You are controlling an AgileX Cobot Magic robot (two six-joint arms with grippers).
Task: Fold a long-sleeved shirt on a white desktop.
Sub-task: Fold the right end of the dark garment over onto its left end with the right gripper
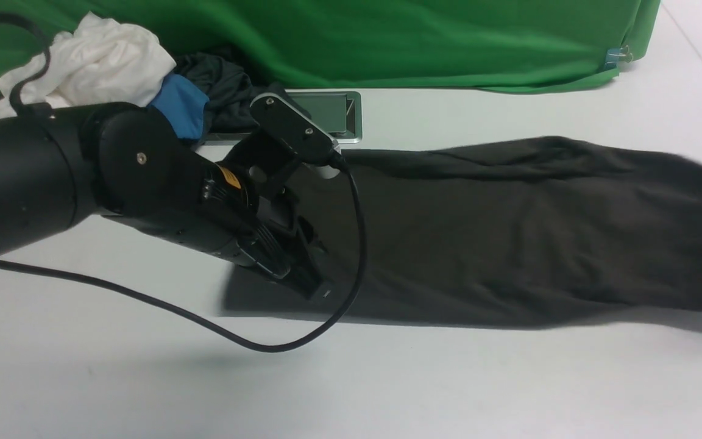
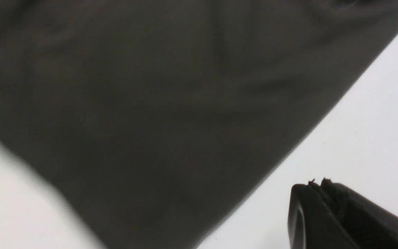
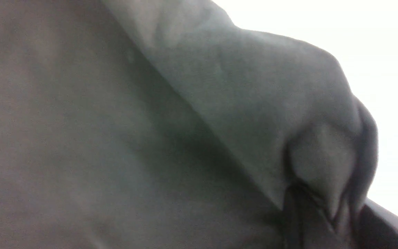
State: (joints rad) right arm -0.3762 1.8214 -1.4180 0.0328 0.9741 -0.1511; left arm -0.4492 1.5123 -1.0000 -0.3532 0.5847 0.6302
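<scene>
Long-sleeved dark brownish-black cotton shirt [image 1: 509, 238] lies folded into a long band across the broad matte white desktop [image 1: 387, 384], running from near the middle of the front view out past its right edge, with soft wrinkles along its far side. The black left gripper [image 1: 317, 283] hangs low over the shirt's left end, angled downward, its jaws pressed together with nothing between them; in the left wrist view the two closed fingertips [image 2: 318, 193] sit over bare white surface just beside the cloth's straight edge. A thin black cable [image 1: 265, 344] loops from the arm across the desktop in front of the shirt. The right gripper [image 3: 323, 214] is out of the front view; its own wrist view shows a bunched fold of the dark fabric pinched at the jaws, the cloth rising in a ridge from that spot. Behind the shirt sits a rectangular silver metal cable hatch [image 1: 339, 116], and beyond it a draped green cloth [image 1: 387, 42]. At far left lies a heap of garments: crumpled white [image 1: 95, 61], bright blue [image 1: 183, 110] and dark grey-black [image 1: 223, 85].
</scene>
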